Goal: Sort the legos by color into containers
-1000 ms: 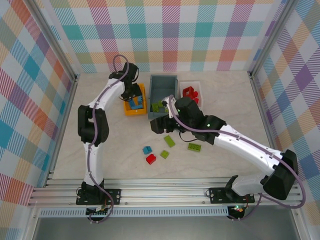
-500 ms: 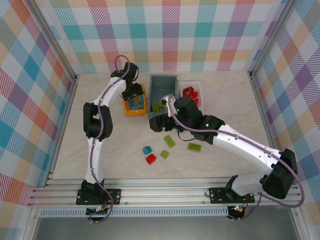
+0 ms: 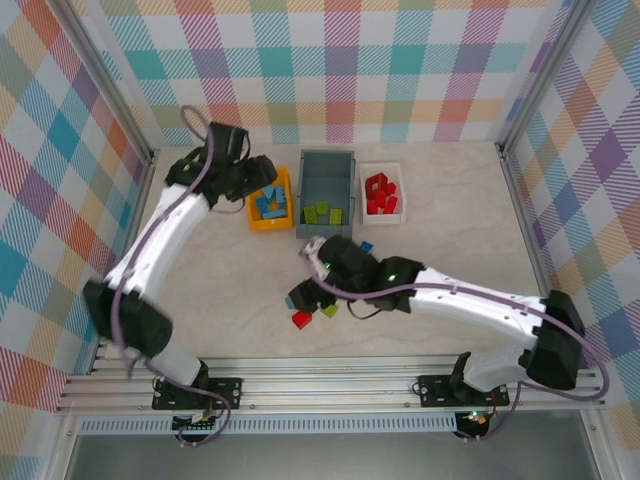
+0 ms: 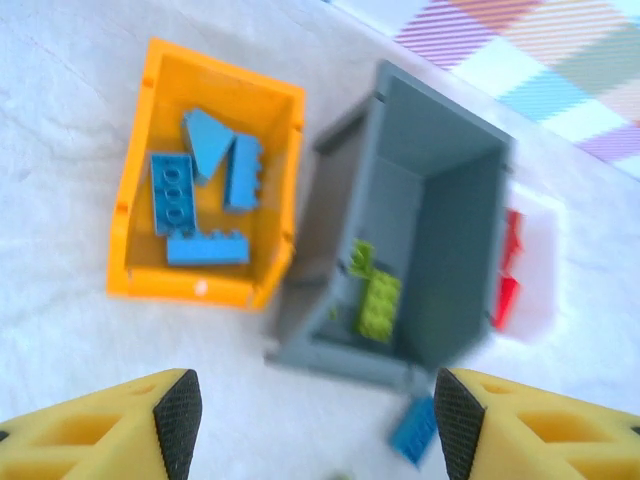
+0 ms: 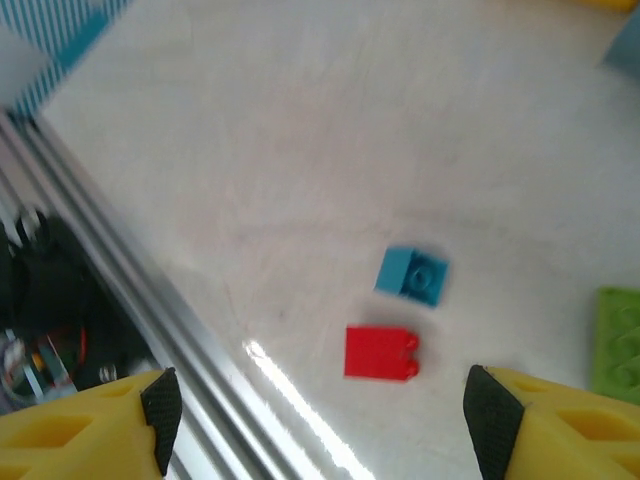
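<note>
**Claws both wide, loose bricks under the right one**

Your left claw [image 4: 315, 425] hangs wide with nothing between its fingers. In the overhead view it sits at the upper left, just left of the orange bin [image 4: 200, 288]. Through its wrist camera you look down on all three containers, set side by side on the table [image 3: 450, 220].

- **Orange bin:** it lies in the upper left of that frame, and four blue bricks [image 4: 172, 192] show inside it.
- **Grey-blue bin:** the grey-blue bin [image 4: 330, 240] stands just beside the orange one at the centre, with lime green bricks [image 4: 378, 300] on its floor.
- **White tray:** the white tray [image 4: 540, 290] shows at the right, partly behind the grey-blue bin and blurred, with red bricks [image 4: 506, 290] in it.
- **Loose brick:** one loose blue brick [image 4: 413, 430] lies on the table at the bottom of the frame, just below the grey-blue bin's near corner.

Your right claw [image 5: 320, 410] is spread wide too and carries nothing. It hovers above the table at the lower centre of the overhead view. In its wrist view:

- **Small blue brick:** the small blue brick [image 5: 412, 273] lies right of centre.
- **Red brick:** the red brick [image 5: 381, 353] lies just below the blue one, with a narrow gap between them. It sits above the line between the two fingertips.
- **Green brick:** a lime green brick [image 5: 618, 340] is cut off by the right edge.
- **Rail:** an aluminium rail [image 5: 150, 300] runs diagonally across the lower left of that frame.
</note>
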`<state>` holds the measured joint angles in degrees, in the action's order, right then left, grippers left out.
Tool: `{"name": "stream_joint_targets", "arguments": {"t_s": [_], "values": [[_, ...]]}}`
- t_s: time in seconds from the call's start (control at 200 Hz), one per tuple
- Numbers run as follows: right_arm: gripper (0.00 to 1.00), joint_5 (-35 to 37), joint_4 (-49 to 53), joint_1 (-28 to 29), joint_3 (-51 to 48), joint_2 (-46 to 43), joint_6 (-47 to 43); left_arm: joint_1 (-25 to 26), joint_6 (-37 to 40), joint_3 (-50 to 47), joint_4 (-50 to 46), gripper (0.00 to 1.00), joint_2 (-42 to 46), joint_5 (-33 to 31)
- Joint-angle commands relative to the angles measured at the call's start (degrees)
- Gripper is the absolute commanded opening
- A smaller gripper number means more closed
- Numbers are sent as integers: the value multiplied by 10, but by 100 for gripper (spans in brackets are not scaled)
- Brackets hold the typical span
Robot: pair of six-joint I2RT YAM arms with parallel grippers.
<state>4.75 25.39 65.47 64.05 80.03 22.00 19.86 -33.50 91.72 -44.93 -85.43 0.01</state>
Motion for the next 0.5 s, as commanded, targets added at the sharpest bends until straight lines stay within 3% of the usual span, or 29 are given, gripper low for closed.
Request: {"name": "stream_joint_targets", "arguments": {"t_s": [0.0, 0.255, 0.495], "values": [[80, 25, 35, 37, -6, 48, 25, 8, -34, -110, -13, 65, 118, 9], [83, 37, 88, 55, 67, 207, 41, 8, -49, -260, -165, 67, 385, 52], [83, 95, 89, 56, 94, 275, 37, 8, -64, -276, -217, 68, 456, 54]]}}
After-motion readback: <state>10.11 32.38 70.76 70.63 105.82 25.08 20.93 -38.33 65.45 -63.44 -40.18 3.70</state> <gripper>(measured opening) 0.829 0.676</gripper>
